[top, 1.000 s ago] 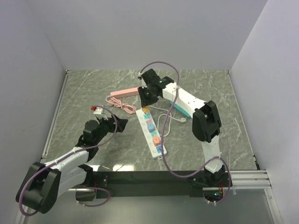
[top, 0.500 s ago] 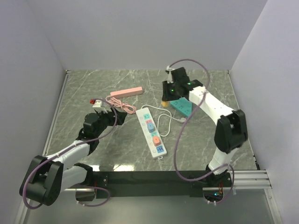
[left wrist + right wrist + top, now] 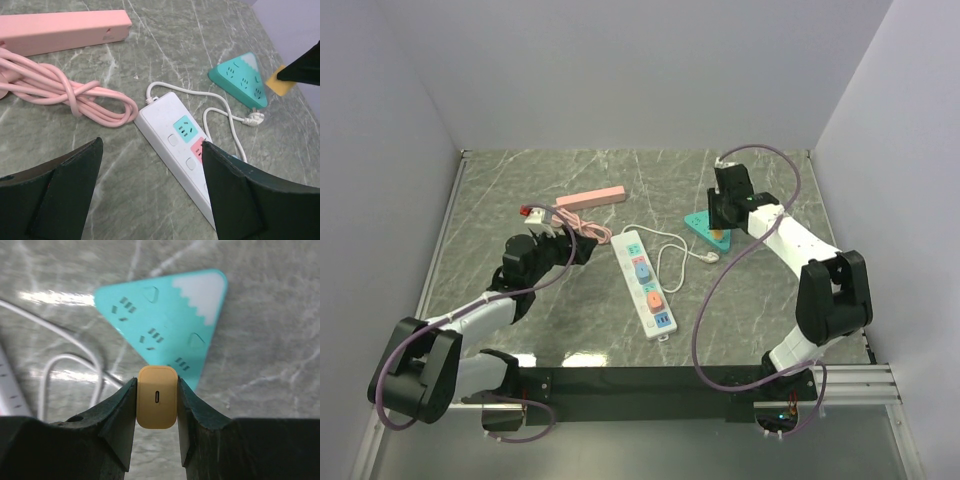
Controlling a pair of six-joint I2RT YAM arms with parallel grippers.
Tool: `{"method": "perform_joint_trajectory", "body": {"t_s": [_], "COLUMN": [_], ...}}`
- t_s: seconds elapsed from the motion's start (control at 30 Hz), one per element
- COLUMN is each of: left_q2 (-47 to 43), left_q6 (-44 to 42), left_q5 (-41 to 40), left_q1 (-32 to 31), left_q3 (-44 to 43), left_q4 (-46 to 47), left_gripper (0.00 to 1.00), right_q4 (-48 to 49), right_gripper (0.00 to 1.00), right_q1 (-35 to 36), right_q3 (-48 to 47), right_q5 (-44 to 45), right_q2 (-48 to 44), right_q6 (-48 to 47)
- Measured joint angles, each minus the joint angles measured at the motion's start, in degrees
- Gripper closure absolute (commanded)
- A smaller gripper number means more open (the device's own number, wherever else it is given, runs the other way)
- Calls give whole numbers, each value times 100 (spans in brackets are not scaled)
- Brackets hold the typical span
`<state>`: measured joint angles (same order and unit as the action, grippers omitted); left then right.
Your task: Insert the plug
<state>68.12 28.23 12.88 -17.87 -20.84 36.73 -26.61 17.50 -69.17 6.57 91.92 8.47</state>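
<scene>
- At the right side of the table (image 3: 770, 300), the right gripper (image 3: 722, 215) is closed on the plug (image 3: 720, 237), a small yellow-orange block with a slot in the face turned to the wrist camera.
- Right wrist view: both fingers (image 3: 117, 415) press the plug's (image 3: 157, 412) sides; the right gripper (image 3: 156, 390) holds it at the 6 o'clock edge of the teal triangular socket block (image 3: 165, 325).
- Whether the plug touches the socket block cannot be told.
- Top view: the teal triangular socket block (image 3: 705, 229) lies flat at about 2 o'clock from the white power strip (image 3: 645, 283), well apart from it.
- A loose white cable (image 3: 670, 262) curls between them.
- The left gripper (image 3: 555, 240) stands wide open and holds nothing.
- Left wrist view: between the spread fingers of the left gripper (image 3: 151, 145) lie the white power strip's (image 3: 185, 150) end and the coiled pink cable (image 3: 75, 95).
- The pink power strip (image 3: 60, 32) lies at 11 o'clock in that view, and the teal triangular socket block (image 3: 241, 82) at 2 o'clock.
</scene>
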Motion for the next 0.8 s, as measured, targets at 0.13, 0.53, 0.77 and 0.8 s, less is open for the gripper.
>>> {"method": "perform_joint_trajectory", "body": {"t_s": [0.13,0.53,0.77,0.8], "left_q2": [-4,-129,-195,-210], "left_q6": [-22,-118,-186,-199], "left_q5": [72,144,190,195], "left_q1": [0,0,0,0], "left_q3": [0,2,4,4], "left_q4": [15,33,33,33], "left_gripper": [14,14,14,14], "right_q4": [55,501,450,431], "right_gripper": [100,100,100,100], "right_q1": [-138,-680,-686,-682], "right_q3": [205,232,66,59], "right_q5": [160,754,739,667], "right_q2": [-17,63,706,765], "right_q6": [-271,-520,-494,-494]}}
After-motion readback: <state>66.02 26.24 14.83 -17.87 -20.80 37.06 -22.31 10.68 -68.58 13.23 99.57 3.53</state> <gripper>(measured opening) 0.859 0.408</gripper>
